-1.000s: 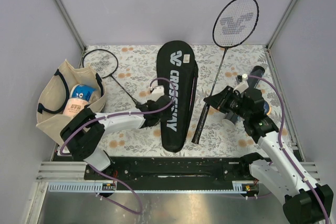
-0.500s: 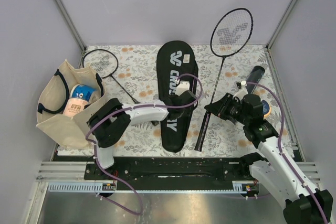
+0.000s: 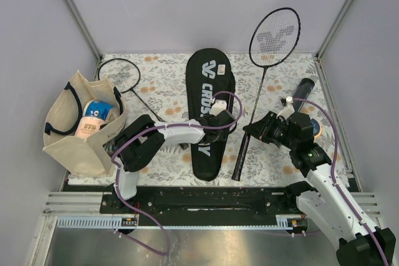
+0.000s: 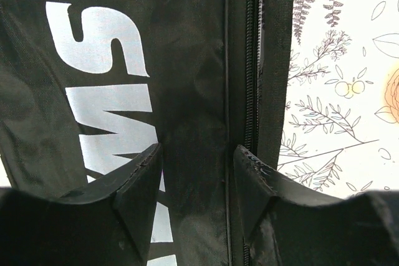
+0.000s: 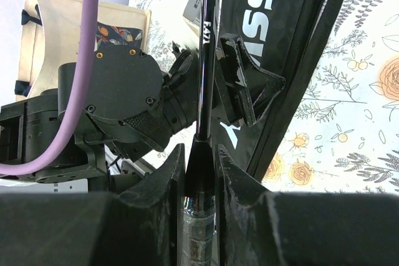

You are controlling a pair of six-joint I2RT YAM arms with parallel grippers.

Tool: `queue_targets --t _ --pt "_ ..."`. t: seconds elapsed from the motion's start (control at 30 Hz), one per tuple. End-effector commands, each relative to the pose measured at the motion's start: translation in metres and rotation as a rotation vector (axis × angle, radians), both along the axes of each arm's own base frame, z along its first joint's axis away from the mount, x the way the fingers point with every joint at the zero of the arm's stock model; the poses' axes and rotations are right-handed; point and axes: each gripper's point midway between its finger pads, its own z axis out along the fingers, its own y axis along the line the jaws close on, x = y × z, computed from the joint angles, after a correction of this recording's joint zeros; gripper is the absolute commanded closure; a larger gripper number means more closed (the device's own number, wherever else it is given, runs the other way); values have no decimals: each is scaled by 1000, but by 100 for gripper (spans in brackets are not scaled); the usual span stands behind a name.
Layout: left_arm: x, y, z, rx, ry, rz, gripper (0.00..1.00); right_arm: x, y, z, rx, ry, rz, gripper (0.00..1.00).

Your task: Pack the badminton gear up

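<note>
1. Left gripper (image 4: 196, 160) is hovering, jaws apart, over the CROSSWAY cover (image 3: 209, 110) at centre
2. Right gripper (image 5: 199, 154) is clamping a racquet (image 3: 274, 29) at 2 o'clock
3. Tote bag (image 3: 68, 151) at 9 o'clock is holding a tape roll (image 3: 96, 111)

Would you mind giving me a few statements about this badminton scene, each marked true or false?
1. The right tool is clamped on a racquet. True.
2. The left tool is shut on the cover's zip. False: its jaws stand open over the CROSSWAY cover, beside the zip.
3. The tape roll sits inside the tote bag. True.
4. Both racquets are packed in the cover. False: one is in the right tool, and the second racquet lies on the table, left of the cover.
</note>
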Motion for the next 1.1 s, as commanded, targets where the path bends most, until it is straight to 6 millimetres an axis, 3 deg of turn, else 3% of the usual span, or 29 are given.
queue_targets --t 0.0,0.1,0.2,0.43,0.67,0.73,0.83,0.93,1.07 --pt "-7 -1 -5 -38 33 22 47 2 2 14 6 -77 22 100" --pt "-4 -4 8 -81 3 27 48 3 1 14 0 -83 16 100" --pt "-3 -7 10 -73 10 20 50 3 1 14 -1 -85 14 100" --pt "-14 -7 -18 -9 59 -7 55 3 0 15 -5 -94 11 100" --pt "-25 -9 -29 9 99 -30 71 5 1 13 -4 -90 17 100" --pt "-23 -13 -21 -22 92 -25 77 5 3 10 5 -82 21 100" --pt "-21 -18 1 -94 52 -20 100 5 8 9 51 -47 29 100" --pt "-16 -19 21 -121 14 -16 100 4 11 7 82 -24 39 100" --pt "-11 -12 48 -161 -23 7 100 0 9 -9 58 24 30 100"
